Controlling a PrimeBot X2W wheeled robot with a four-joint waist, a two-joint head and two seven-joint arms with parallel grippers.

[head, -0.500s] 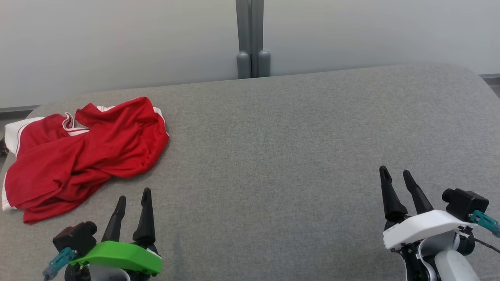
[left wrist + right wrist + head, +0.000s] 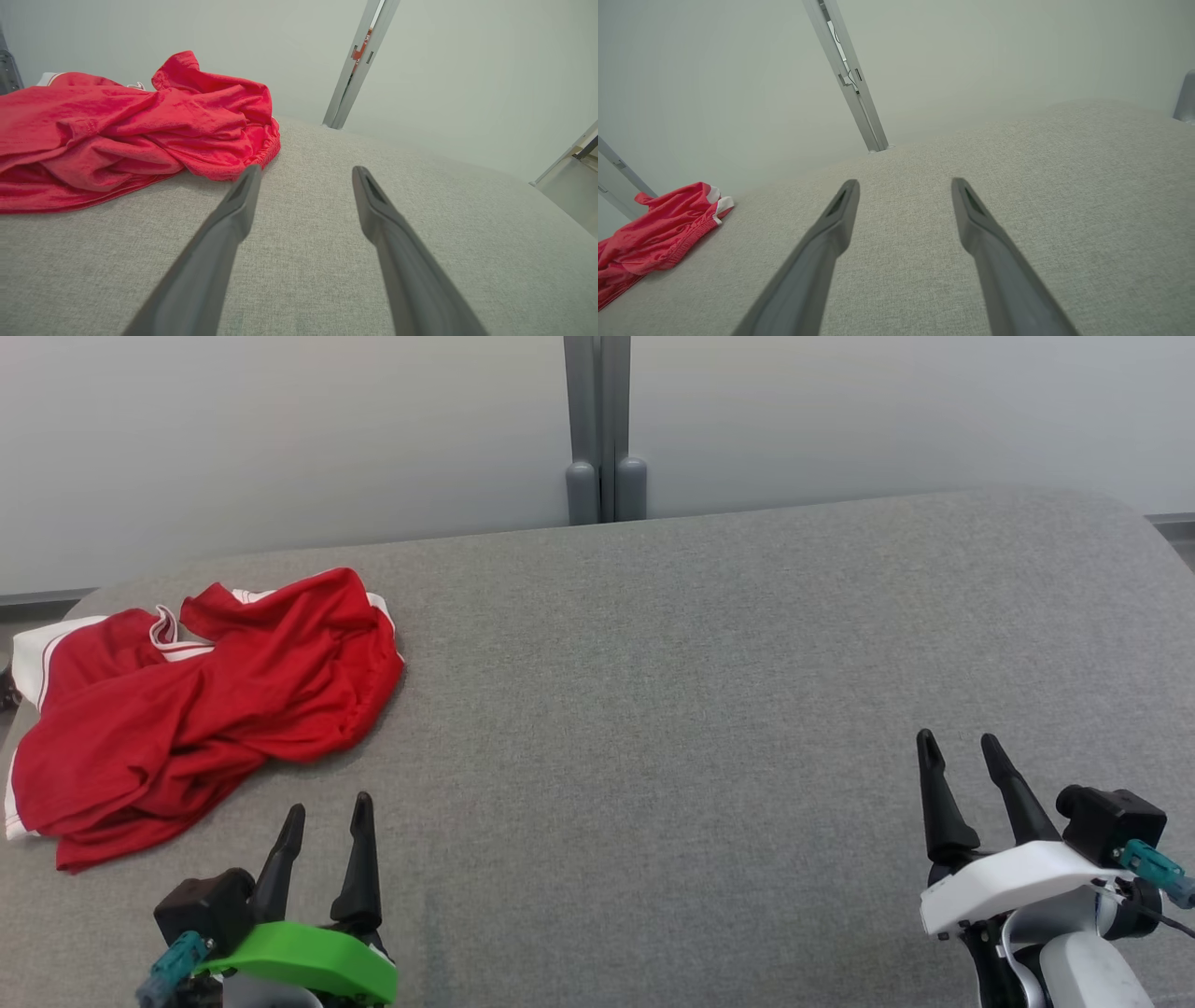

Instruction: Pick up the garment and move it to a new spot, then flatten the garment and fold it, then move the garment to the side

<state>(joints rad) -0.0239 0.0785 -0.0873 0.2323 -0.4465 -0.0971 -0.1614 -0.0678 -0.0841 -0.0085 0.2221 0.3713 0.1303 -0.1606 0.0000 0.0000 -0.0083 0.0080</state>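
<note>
A crumpled red garment (image 2: 201, 700) lies by the grey worktop's (image 2: 700, 709) far left corner, the left gripper (image 2: 327, 807) and right gripper (image 2: 957, 742) both spread, empty.

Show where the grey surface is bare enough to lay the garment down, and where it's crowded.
The widest bare stretch of the grey surface runs from the red garment rightward to the right edge, between the post behind and the right gripper in front. Crowded: the left side, where the garment lies bunched beyond the left gripper.
</note>
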